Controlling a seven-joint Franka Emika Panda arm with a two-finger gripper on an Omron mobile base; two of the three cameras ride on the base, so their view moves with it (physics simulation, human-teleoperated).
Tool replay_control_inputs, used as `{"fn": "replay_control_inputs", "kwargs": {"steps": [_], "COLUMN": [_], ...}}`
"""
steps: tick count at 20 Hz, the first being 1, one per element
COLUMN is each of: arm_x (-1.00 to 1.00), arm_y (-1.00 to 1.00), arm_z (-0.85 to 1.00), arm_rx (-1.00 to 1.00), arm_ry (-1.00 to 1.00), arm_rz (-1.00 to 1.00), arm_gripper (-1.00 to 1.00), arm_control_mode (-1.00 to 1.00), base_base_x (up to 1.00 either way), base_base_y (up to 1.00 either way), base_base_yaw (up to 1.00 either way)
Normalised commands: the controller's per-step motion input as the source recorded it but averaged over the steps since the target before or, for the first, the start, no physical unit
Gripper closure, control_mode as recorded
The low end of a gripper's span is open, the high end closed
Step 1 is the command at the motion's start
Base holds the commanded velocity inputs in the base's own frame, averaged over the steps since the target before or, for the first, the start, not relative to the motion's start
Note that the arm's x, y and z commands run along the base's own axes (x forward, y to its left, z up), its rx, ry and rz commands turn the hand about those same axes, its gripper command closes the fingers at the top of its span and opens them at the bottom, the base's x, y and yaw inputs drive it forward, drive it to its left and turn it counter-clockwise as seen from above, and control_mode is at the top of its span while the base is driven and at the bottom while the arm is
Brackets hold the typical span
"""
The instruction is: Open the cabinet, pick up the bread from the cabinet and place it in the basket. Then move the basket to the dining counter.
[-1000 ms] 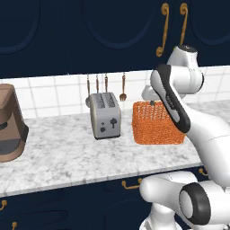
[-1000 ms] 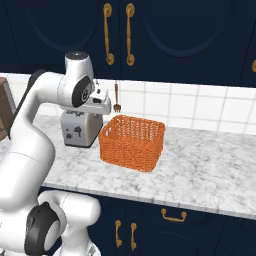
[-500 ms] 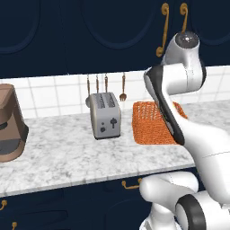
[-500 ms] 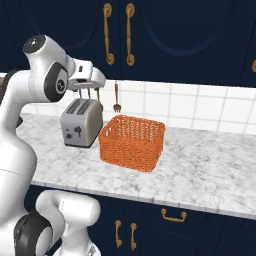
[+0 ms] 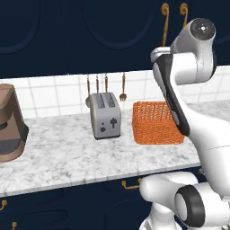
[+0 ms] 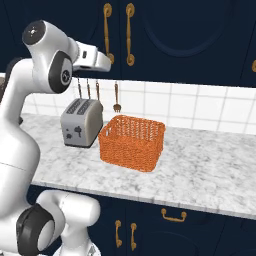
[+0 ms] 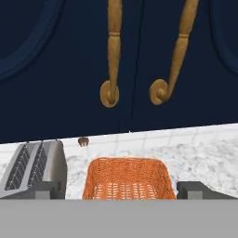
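— Now that the arm has swung up from beside the basket (image 6: 132, 142) and its gripper (image 6: 102, 62) has spread its jaws wide with nothing between them, what does that mean for the job?

— It looks like the approach to the cabinet (image 7: 65, 56): the hand view faces the two brass handles (image 7: 111, 56) squarely (both doors are still shut), so opening remains the first step.

— And along the counter (image 5: 67, 157), left to right?

— A brown coffee machine (image 5: 11, 123) sits at the left end, then the toaster (image 5: 104, 115) near the back edge, then the basket just beside it.

— Anything in the basket?

— No, only bare weave shows inside. The bread cannot be seen, presumably behind those doors. The dining counter is out of sight too.
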Motion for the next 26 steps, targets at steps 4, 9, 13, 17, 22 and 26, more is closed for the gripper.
{"fn": "replay_control_inputs", "kwargs": {"steps": [4,9,13,17,22,26], "arm_x": [0.18,0.39,0.52,0.23,0.24,0.42], "arm_y": [-0.27,-0.01,-0.02,-0.08,0.03,0.0], "arm_z": [0.45,0.44,0.68,0.11,-0.02,0.0], "arm_rx": [0.28,0.13,0.0,0.0,0.0,0.0], "arm_ry": [0.0,-0.09,0.04,-0.04,-0.03,-0.02], "arm_rz": [0.0,0.0,0.0,0.0,0.0,0.0], "arm_gripper": [-1.0,-1.0,-1.0,-1.0,-1.0,-1.0], "arm_control_mode": [-1.0,-1.0,-1.0,-1.0,-1.0,-1.0], "base_base_x": [0.0,0.0,0.0,0.0,0.0,0.0], "base_base_y": [0.0,0.0,0.0,0.0,0.0,0.0], "base_base_yaw": [0.0,0.0,0.0,0.0,0.0,0.0]}}
